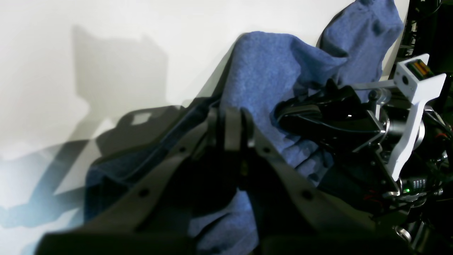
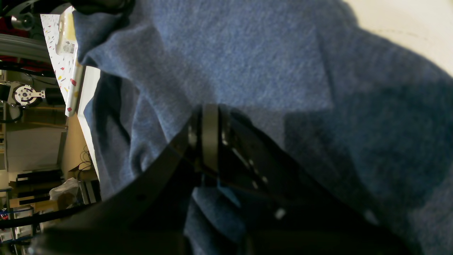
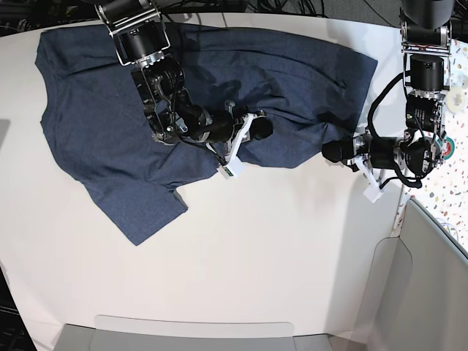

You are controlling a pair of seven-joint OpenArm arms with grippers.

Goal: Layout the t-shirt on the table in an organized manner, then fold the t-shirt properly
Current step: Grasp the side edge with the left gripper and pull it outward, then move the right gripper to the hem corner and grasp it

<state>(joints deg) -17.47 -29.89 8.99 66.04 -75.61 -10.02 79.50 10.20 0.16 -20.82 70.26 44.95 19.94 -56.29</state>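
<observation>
T-shirt (image 3: 110, 124): top edge partly hidden behind right arm in base view; lettering not visible in any view.
Left gripper (image 1: 230, 124): fingertips blurred in left wrist view, fabric contact between them unclear.
Right gripper (image 2: 208, 138): lower body dark, cut off by frame bottom.
Table (image 3: 292, 241): cut off at base view edges.

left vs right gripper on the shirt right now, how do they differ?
Left gripper pinches the t-shirt at its outer edge; right gripper pinches further in along the hem. Left arm reaches in from the table side; right arm lies across the cloth. Both are shut on fabric.
</observation>
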